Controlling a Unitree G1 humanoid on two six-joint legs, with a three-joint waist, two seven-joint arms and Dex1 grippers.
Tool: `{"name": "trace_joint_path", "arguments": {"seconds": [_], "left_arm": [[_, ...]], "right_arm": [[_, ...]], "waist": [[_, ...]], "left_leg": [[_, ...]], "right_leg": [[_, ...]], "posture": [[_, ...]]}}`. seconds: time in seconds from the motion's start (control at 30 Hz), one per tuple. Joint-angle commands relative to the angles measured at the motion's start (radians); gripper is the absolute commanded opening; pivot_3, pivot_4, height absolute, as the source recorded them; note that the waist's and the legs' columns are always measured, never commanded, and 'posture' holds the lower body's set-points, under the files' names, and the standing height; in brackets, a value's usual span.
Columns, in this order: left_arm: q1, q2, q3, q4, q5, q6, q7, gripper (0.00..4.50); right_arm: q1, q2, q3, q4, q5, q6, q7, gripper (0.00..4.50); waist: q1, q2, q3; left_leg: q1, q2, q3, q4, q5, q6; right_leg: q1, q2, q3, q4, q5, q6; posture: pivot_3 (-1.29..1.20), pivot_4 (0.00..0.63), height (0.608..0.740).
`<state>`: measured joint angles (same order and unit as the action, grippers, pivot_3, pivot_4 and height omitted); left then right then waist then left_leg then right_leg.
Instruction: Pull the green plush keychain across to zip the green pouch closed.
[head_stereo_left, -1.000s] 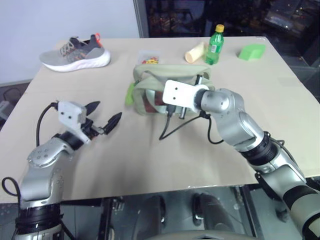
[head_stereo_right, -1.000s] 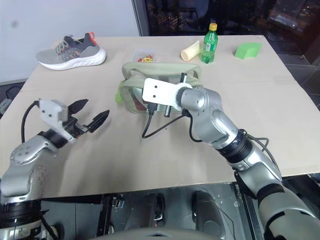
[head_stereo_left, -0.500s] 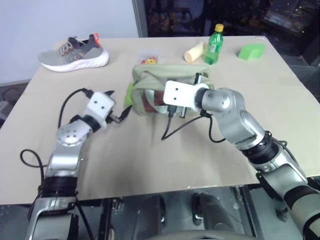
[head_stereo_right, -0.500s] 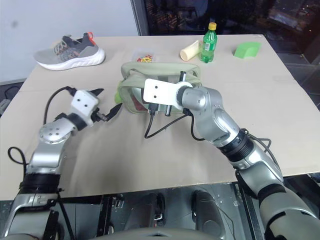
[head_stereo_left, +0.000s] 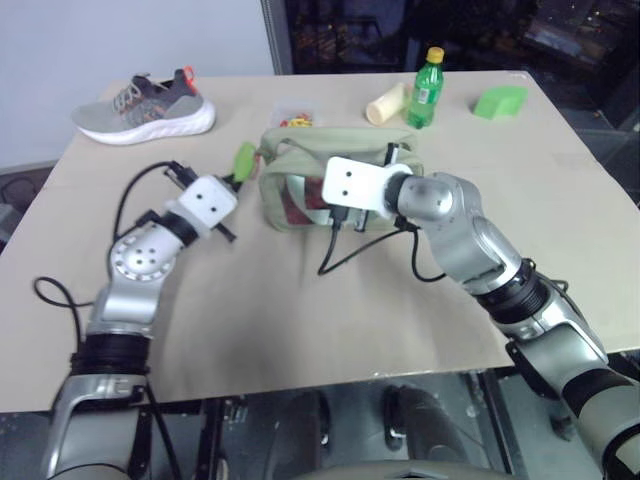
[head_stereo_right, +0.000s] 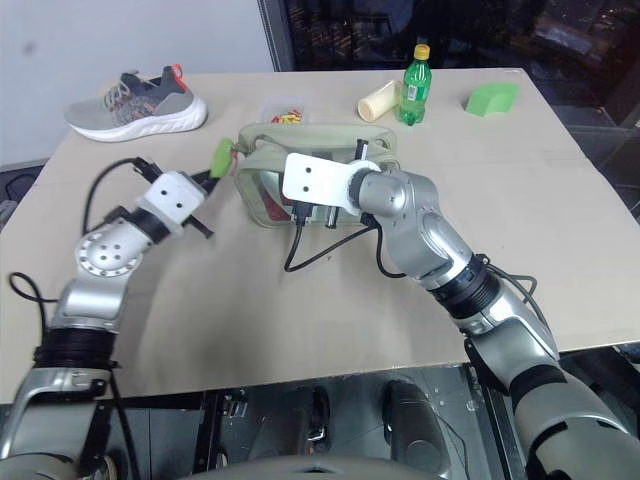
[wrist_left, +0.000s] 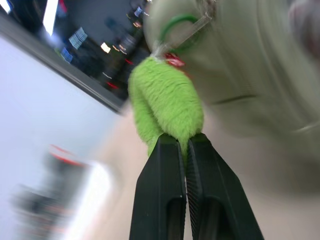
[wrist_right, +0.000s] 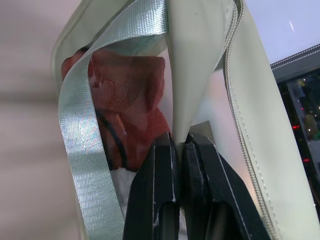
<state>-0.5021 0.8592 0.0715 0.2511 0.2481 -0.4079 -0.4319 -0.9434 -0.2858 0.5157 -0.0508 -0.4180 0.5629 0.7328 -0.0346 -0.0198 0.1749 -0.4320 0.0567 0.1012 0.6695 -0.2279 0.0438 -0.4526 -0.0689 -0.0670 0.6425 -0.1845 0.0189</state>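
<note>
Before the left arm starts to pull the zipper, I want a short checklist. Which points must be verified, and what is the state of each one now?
1. Left tool shut on the green plush keychain: ok.
2. Right tool shut on the green pouch fabric, bracing it: ok.
3. Keychain at the pouch's left end, the full zipper length still ahead: ok.
4. Pull cord free of snags: cannot tell.
5. Zipper track free of the strap handle: cannot tell.
6. Bottle and shoe away from the pouch: ok.

no legible text — no labels, no numbers
</note>
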Motion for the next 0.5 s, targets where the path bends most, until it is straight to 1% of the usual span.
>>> {"name": "trace_joint_path", "arguments": {"seconds": [0.03,0.13,0.2,0.23,0.3,0.37,0.43,0.5], "left_arm": [[-0.091,0.079,-0.034,-0.008,0.125,-0.147,0.046,0.01],[-0.188,0.120,-0.092,0.041,0.231,-0.232,0.077,0.01],[-0.270,0.104,-0.139,0.090,0.213,-0.293,0.034,0.01],[-0.308,0.093,-0.159,0.119,0.201,-0.308,0.015,0.67],[-0.357,0.075,-0.191,0.167,0.195,-0.331,-0.001,1.35],[-0.388,0.065,-0.203,0.204,0.200,-0.363,0.017,2.43],[-0.390,0.056,-0.194,0.223,0.127,-0.374,-0.018,3.27],[-0.373,0.065,-0.180,0.225,0.054,-0.397,-0.053,3.27]], "right_arm": [[-0.040,0.024,-0.023,0.009,0.011,-0.031,-0.014,0.00],[-0.050,0.040,-0.023,0.029,0.011,-0.041,-0.018,0.00],[-0.056,0.049,-0.025,0.039,0.011,-0.047,-0.018,0.00],[-0.058,0.053,-0.026,0.044,0.010,-0.050,-0.019,0.00],[-0.055,0.056,-0.026,0.050,0.007,-0.055,-0.023,0.00],[-0.052,0.062,-0.026,0.050,0.003,-0.049,-0.029,0.00],[-0.047,0.065,-0.032,0.041,0.004,-0.040,-0.032,0.00],[-0.043,0.066,-0.037,0.036,0.005,-0.036,-0.033,0.00]], "waist": [[0.002,0.000,0.000],[0.004,0.000,0.000],[0.003,0.000,0.000],[0.003,0.000,0.000],[0.003,0.000,0.000],[-0.002,0.000,0.000],[-0.006,0.000,0.000],[-0.007,0.000,0.000]], "left_leg": [[0.000,0.000,0.000,0.000,0.000,0.000],[-0.001,-0.001,0.001,0.000,0.000,0.000],[-0.001,-0.001,0.002,-0.001,0.000,0.000],[-0.001,-0.001,0.002,-0.001,0.000,0.000],[-0.001,-0.001,0.002,-0.001,0.000,0.000],[-0.001,-0.001,0.002,0.000,0.000,0.000],[-0.001,-0.001,0.003,0.000,0.000,0.000],[-0.001,0.000,0.003,0.000,0.000,0.000]], "right_leg": [[0.000,-0.001,0.000,0.000,0.000,0.000],[0.000,-0.001,0.000,-0.001,0.000,0.000],[-0.001,0.000,0.000,-0.001,0.000,0.000],[-0.001,0.000,0.000,0.000,0.000,0.000],[-0.002,0.000,0.001,0.000,0.000,0.000],[-0.002,0.000,0.001,0.000,0.000,0.001],[-0.002,0.000,0.001,0.000,-0.001,0.001],[-0.003,0.001,0.002,0.001,0.000,0.001]], "posture": [[0.00,0.150,0.740],[0.00,0.150,0.740],[0.00,0.150,0.740],[0.00,0.150,0.740],[0.00,0.150,0.740],[0.00,0.150,0.740],[0.00,0.150,0.740],[0.00,0.150,0.740]]}}
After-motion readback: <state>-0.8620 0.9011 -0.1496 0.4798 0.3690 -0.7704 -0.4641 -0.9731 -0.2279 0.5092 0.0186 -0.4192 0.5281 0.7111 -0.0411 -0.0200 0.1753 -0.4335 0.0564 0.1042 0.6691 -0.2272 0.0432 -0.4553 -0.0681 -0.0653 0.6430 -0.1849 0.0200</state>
